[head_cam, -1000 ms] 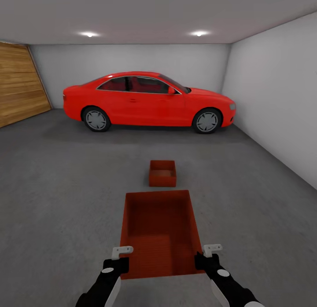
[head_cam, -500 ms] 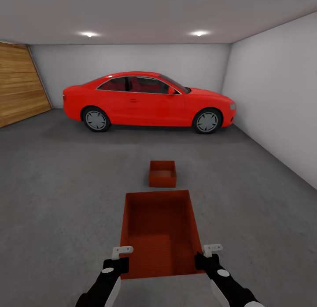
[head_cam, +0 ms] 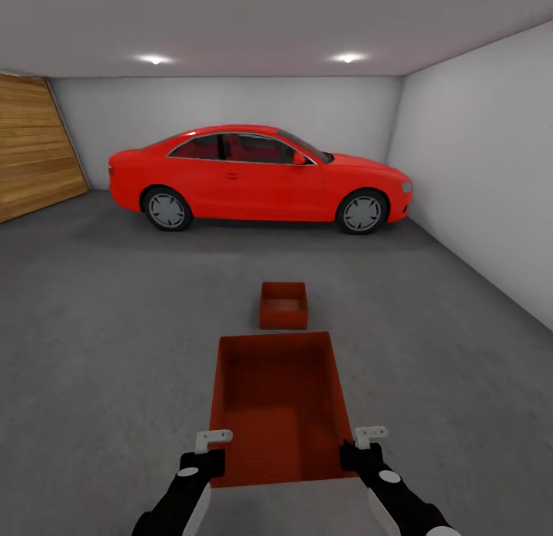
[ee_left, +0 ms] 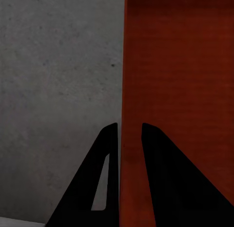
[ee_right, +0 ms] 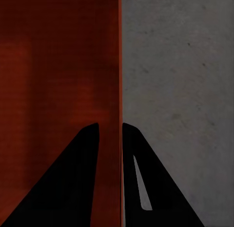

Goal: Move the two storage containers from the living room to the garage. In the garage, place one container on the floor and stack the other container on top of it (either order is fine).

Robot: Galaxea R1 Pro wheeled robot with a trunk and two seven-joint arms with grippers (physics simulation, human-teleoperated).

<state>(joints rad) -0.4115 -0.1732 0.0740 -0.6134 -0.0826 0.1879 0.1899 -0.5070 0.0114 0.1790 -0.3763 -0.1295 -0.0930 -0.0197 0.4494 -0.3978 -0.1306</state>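
Head view: in the garage, the near bin (head_cam: 278, 402) is held above the floor (head_cam: 115, 352) by both grippers, left (head_cam: 206, 453) and right (head_cam: 359, 447), at its near corners. The far bin (head_cam: 283, 304) sits beyond on the floor, before the car (head_cam: 257, 175).

Left wrist: jaws narrow, pinching the bin's wall (ee_left: 127, 90).

Right wrist: jaws narrow on the opposite wall (ee_right: 119, 66).

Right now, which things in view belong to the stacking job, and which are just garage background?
Job:
- held container, both side walls pinched
- left gripper
- right gripper
- second container, on the floor ahead

Background:
- red car
- wood-plank door
- white side wall
- ceiling lights
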